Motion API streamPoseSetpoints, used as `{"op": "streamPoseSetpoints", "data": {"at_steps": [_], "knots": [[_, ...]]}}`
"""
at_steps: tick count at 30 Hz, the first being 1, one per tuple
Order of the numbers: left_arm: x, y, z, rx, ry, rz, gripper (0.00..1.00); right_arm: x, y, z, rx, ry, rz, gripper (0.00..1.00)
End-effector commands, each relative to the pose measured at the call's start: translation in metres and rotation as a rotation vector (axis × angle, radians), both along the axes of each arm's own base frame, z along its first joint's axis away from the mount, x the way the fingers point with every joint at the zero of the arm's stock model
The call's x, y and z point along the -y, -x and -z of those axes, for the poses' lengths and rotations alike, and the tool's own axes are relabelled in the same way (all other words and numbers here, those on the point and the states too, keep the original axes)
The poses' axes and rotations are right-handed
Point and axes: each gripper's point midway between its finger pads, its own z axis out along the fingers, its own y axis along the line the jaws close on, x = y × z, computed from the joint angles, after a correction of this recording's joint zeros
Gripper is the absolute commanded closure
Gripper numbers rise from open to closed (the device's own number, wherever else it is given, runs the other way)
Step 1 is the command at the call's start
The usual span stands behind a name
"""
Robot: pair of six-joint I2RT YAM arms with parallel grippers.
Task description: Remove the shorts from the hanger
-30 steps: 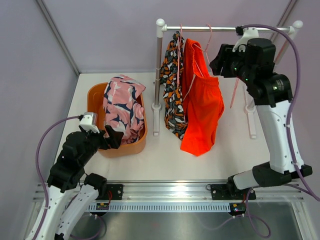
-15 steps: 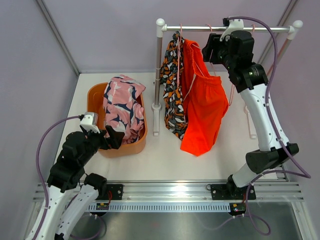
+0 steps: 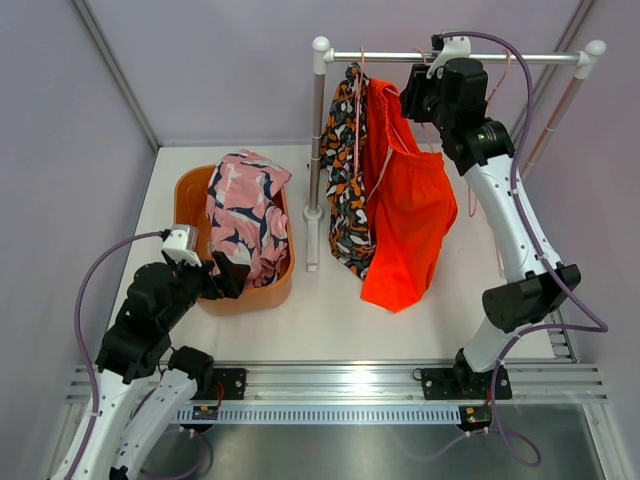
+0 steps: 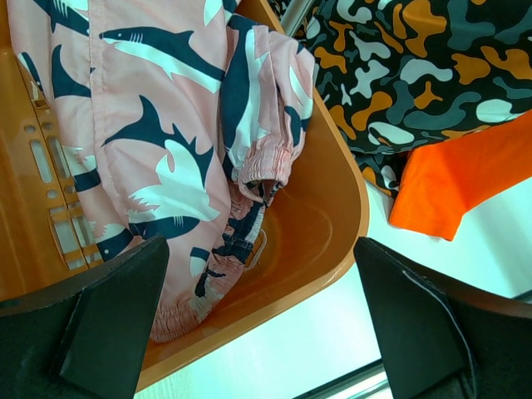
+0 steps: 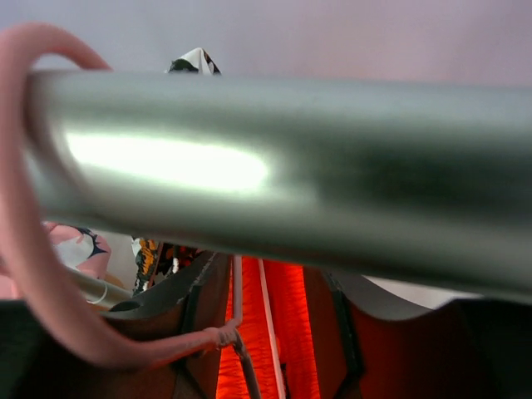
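Leftward along the rail point(image 3: 540, 58) went the right tool point(image 3: 412, 98), up to the pink hanger point(image 5: 33, 274) of the orange shorts point(image 3: 405, 220), which hung lengthwise straight below the rail. Its jaws seemingly straddled the hook; whether they had clamped it, I could not tell. The left tool point(image 3: 228, 275) gaped, far from the rail.

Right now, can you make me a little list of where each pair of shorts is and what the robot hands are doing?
pink shark shorts: lying in the orange basket
orange shorts: hanging from the rail on a pink hanger
black patterned shorts: hanging right beside the orange shorts
left gripper: open, at the basket, holding nothing
right gripper: up at the rail by the orange shorts' hanger; grip unclear
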Motion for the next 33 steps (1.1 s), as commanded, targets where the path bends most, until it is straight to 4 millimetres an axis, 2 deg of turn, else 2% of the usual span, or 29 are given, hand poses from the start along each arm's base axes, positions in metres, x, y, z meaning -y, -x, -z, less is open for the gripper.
{"op": "streamPoseSetpoints", "data": {"at_steps": [1, 5, 6, 8, 9, 13, 14, 20, 26, 33], "knots": [[0.007, -0.004, -0.012, 0.051, 0.011, 0.034, 0.01, 0.002, -0.001, -0.026, 0.102, -0.032, 0.035, 0.57], [0.007, -0.004, -0.011, 0.050, 0.010, 0.034, 0.01, 0.003, -0.002, -0.028, 0.131, -0.043, 0.037, 0.70], [0.006, -0.004, -0.011, 0.050, 0.010, 0.033, 0.01, 0.002, -0.002, -0.029, 0.131, -0.044, 0.035, 0.80], [0.007, -0.005, -0.011, 0.050, 0.009, 0.034, 0.01, 0.002, 0.000, -0.028, 0.122, -0.040, 0.032, 0.90], [0.007, -0.005, -0.011, 0.050, 0.010, 0.034, 0.01, 0.003, 0.000, -0.028, 0.123, -0.038, 0.033, 1.00], [0.007, -0.005, -0.011, 0.048, 0.008, 0.034, 0.01, 0.007, 0.013, -0.046, 0.168, -0.049, 0.034, 1.00], [0.007, -0.005, -0.010, 0.043, 0.008, 0.034, 0.01, 0.009, 0.019, -0.058, 0.189, -0.055, 0.033, 1.00], [0.007, -0.005, -0.010, 0.043, 0.007, 0.031, 0.01, 0.017, 0.049, -0.093, 0.235, -0.056, 0.019, 1.00], [0.006, -0.006, -0.009, 0.042, 0.005, 0.027, 0.01, 0.024, 0.081, -0.105, 0.243, -0.058, -0.001, 1.00], [0.007, -0.006, -0.009, 0.040, 0.005, 0.034, 0.01, 0.033, 0.111, -0.100, 0.202, -0.053, -0.005, 1.00]]}}
